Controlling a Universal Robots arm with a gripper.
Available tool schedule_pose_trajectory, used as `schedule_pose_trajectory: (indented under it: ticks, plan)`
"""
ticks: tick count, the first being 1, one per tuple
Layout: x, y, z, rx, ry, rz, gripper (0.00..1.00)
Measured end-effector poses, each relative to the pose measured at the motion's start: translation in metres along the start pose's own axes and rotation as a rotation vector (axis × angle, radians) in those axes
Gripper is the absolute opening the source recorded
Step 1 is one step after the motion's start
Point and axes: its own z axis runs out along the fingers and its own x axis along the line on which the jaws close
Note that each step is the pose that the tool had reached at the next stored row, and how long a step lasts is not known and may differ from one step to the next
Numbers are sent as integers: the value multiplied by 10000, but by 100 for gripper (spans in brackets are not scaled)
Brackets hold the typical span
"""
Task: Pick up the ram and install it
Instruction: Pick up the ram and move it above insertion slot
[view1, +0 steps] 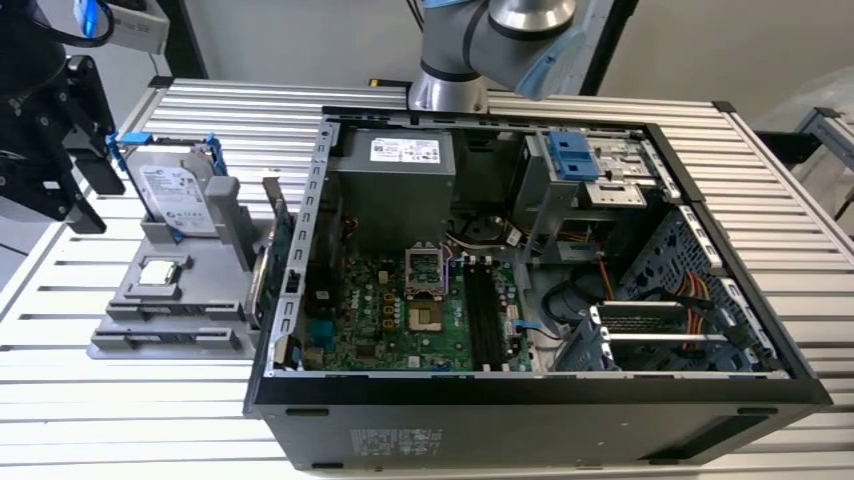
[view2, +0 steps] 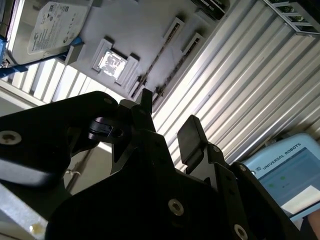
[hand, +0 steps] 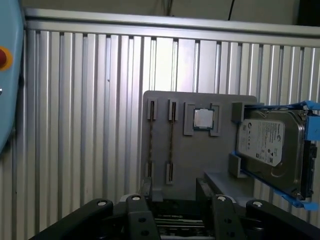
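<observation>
Ram (hand: 171, 141), seen edge-on in the first wrist view as a thin dark strip, stands in a pair of slotted posts on a grey holder plate (hand: 195, 160). A second like strip (hand: 151, 140) stands just beside it and parallel to it. In the second wrist view the same two strips (view2: 159, 54) (view2: 176, 66) run slantwise across the plate. A small square silver processor (hand: 203, 119) sits in its own frame on the far side of the first strip. A silver hard drive (hand: 272, 145) with a blue bracket stands beyond that.

The gripper (hand: 174, 186) is above the near edge of the plate, clear of both strips. Its two black fingers (hand: 202, 186) are spread apart with nothing between them. The second wrist view shows the same gap (view2: 167, 116), with each finger (view2: 191, 135) free of the parts on the plate.

In the exterior view the holder plate (view1: 160, 335) lies on a slatted aluminium table (view1: 80, 400). It is at the exterior view's left of an open computer case (view1: 534, 400). Inside the case, long black slots (view1: 483, 318) lie beside the processor socket (view1: 424, 268) on the green motherboard (view1: 374, 325). The arm's base (view1: 447, 90) rises behind the case. A light-blue pendant (view2: 287, 170) is held up at the table's edge.
</observation>
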Motion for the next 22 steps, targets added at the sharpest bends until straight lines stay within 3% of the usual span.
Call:
schedule_pose_trajectory:
  ticks: [14, 22]
  plan:
    - [4, -1, 82, 8, 0, 140, 100]
    - [5, -1, 89, 8, 1, 140, 100]
